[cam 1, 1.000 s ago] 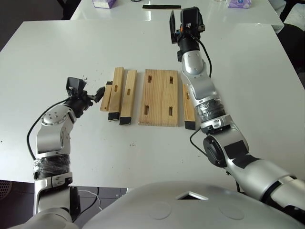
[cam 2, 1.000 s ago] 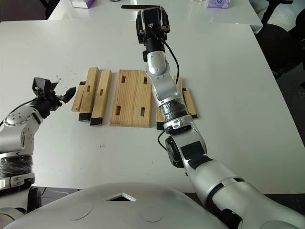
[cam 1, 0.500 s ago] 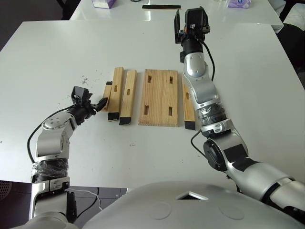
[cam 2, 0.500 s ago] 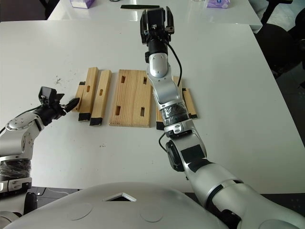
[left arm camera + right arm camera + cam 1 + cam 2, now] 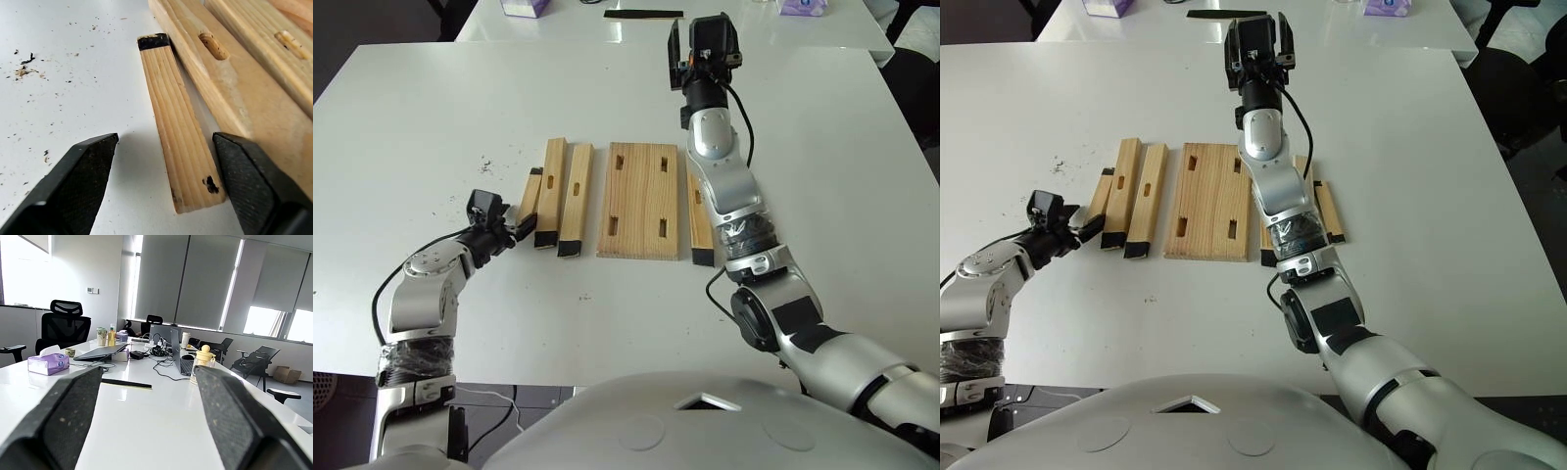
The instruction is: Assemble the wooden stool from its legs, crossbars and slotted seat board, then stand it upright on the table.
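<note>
Head view: the slotted seat board (image 5: 644,201) lies flat on the table (image 5: 431,117) with the legs (image 5: 566,194) loose beside it. Nothing is joined, so all assembly is left.

Left wrist view: the left gripper (image 5: 164,142) stands wide, straddling the end of the thin crossbar (image 5: 178,147).

Right wrist view: the right gripper (image 5: 149,377) is spread and empty, raised beyond the board.

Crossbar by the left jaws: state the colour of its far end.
Black, on the pale wood crossbar; the left wrist view shows it best.
</note>
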Controlling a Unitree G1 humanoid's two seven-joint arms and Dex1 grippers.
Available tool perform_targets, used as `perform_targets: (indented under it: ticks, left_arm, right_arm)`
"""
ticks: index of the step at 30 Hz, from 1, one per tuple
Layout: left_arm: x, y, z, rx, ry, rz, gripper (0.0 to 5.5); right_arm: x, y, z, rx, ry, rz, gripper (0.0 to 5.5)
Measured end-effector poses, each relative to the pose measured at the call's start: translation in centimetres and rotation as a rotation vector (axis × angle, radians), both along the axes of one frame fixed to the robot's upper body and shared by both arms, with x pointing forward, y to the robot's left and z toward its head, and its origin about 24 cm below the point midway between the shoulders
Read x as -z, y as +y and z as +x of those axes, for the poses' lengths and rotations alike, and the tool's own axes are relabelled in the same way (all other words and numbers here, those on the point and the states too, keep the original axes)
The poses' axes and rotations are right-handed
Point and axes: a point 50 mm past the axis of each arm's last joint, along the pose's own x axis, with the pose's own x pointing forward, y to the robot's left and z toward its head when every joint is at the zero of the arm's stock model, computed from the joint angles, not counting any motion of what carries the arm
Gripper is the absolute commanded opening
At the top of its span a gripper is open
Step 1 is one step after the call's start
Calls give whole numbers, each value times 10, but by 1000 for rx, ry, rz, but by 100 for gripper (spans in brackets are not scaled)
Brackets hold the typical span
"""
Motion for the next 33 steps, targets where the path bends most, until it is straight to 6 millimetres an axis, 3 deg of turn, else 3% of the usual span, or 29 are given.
perform_targets:
  ticks: [15, 21, 27, 29, 31, 33]
  left_arm:
    - [4, -6, 3, -33, 17, 75, 131]
    - [2, -7, 6, -54, 7, 73, 130]
    - [0, 10, 30, -279, -54, 55, 130]
    - [-14, 8, 46, -339, -139, -58, 130]
    - [-56, -4, 74, -337, -324, -268, 130]
    - [-93, -24, 86, -227, -458, -442, 130]
  right_arm:
    - [-4, -1, -1, 24, -15, 11, 343]
    - [-3, -3, 0, -3, -3, 47, 343]
    - [-2, -25, 5, -74, 35, 301, 343]
    - [3, -27, 4, -133, 70, 360, 343]
    - [6, -23, 1, -282, 113, 425, 343]
    - [2, -21, -1, -424, 122, 449, 343]
